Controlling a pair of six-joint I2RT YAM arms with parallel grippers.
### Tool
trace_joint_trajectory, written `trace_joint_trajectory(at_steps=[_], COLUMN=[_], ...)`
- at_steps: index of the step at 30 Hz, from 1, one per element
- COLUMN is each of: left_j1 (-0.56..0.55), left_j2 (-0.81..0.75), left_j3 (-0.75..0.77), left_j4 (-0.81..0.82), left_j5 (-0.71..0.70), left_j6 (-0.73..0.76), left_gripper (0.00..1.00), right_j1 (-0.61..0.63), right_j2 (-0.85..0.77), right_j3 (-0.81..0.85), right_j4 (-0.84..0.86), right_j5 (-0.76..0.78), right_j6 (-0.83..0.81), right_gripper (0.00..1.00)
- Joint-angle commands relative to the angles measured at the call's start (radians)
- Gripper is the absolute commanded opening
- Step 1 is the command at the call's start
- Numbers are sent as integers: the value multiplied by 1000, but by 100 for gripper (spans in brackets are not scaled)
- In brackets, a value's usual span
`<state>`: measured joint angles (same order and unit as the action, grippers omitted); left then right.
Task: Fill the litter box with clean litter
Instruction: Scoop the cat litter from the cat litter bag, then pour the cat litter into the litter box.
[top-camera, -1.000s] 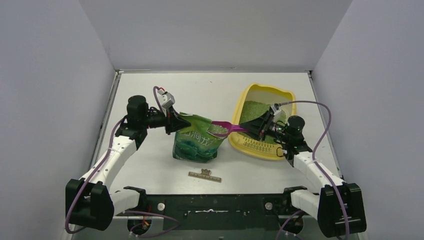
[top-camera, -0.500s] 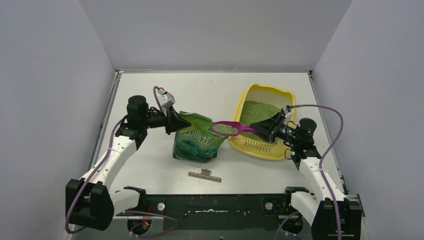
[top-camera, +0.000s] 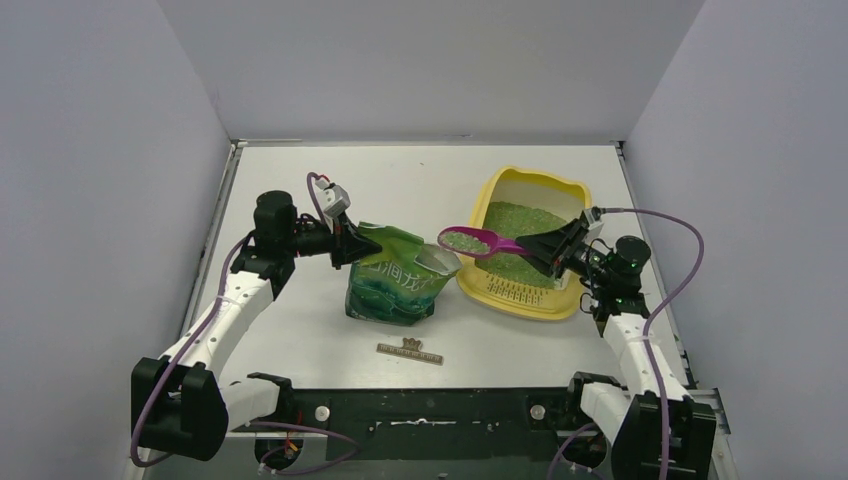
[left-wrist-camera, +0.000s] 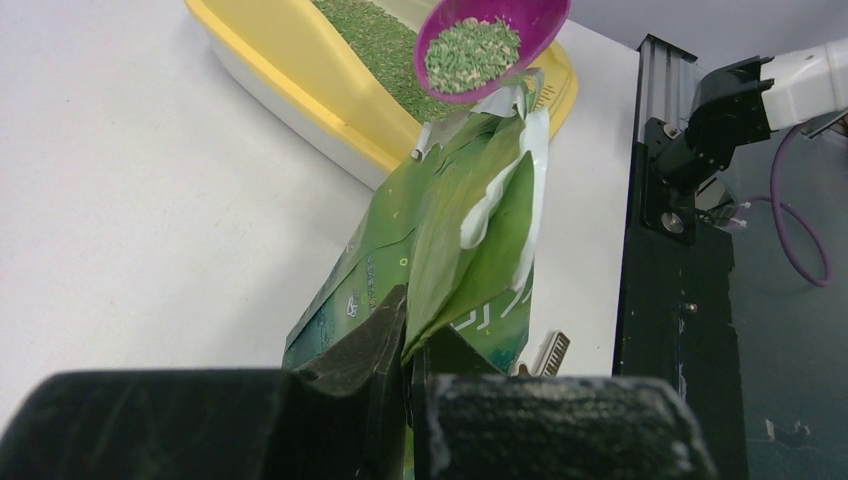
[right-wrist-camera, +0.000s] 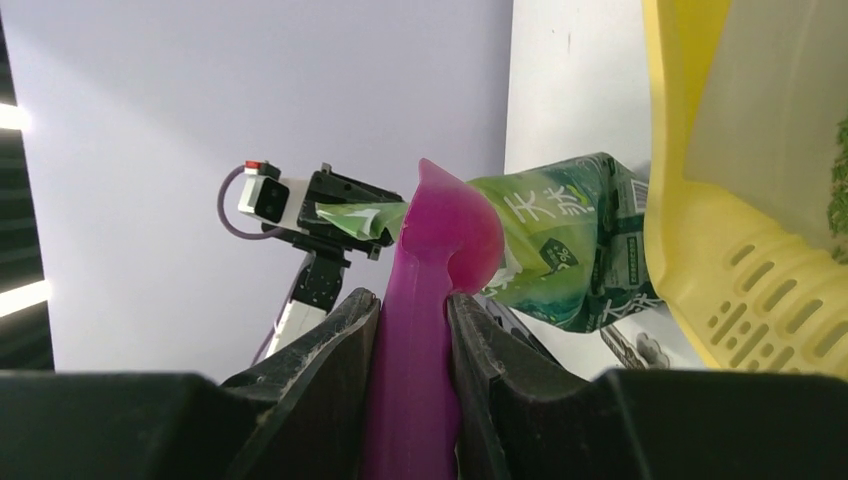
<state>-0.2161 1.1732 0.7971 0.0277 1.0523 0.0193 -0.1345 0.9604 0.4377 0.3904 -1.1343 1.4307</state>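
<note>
- We see the left claw at middle left of the overhead view, shut tight on the upper edge of the green bag; the left wrist view shows the fingers pinching the folded foil at the bottom of the frame.
- The green bag stands upright on the bench just left of centre, its torn mouth open and facing right.
- Below the bag, toward the lower middle of the frame, a small toothed strip lies flat on the bench, apart from everything else.
- Right of the bag's mouth, the magenta scoop hangs in the air, roughly level, its bowl over the gap between the bag and the yellow rim. Its bowl carries a heap of clean litter.
- The litter box sits right of centre, close beside the bag, grate strip at its near end. More green granules cover part of its floor.
- The right claw reaches in from the right, over the box, and grips the scoop by its handle; the right wrist view shows both fingers pressed on the magenta handle.
</note>
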Motion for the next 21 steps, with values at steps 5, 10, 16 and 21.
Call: trace_joint_trajectory(at_steps=[5,10,16,21], left_j1=[-6,-9,-12,-12], left_j2=[4,-3,-4,-5], left_j3=[24,21,22,29], left_j4=[29,27,19,13], left_j5=[19,14,6,-6], left_j6=[1,3,4,0], left_gripper=[0,0,0,0], right_j1=[-119,-240,-314,-364], right_j2=[48,89,164,217], right_j3=[94,117,116,106], right_j4=[205,240,358,366], right_j5=[-40,-67,-36,23], right_j6=[73,81,138,134], right_gripper=[0,0,0,0])
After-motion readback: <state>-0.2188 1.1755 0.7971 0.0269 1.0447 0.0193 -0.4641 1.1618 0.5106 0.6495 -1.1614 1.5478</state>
